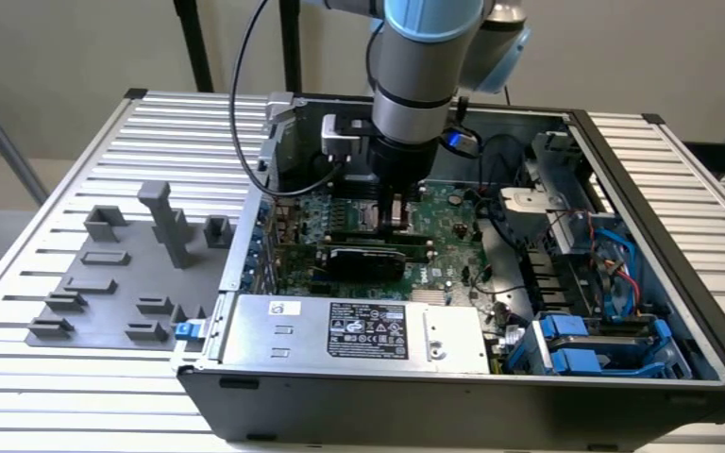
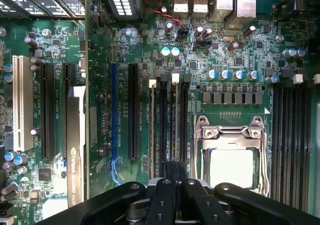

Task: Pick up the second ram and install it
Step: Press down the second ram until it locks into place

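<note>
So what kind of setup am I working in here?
Likely a PC assembly test bench: an opened computer case on a slatted metal table, its motherboard exposed, with grey fixture blocks alongside.

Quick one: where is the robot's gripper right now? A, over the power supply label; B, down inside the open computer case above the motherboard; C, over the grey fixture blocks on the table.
B: the gripper sits low inside the computer case, over the motherboard near the memory slots.
</note>
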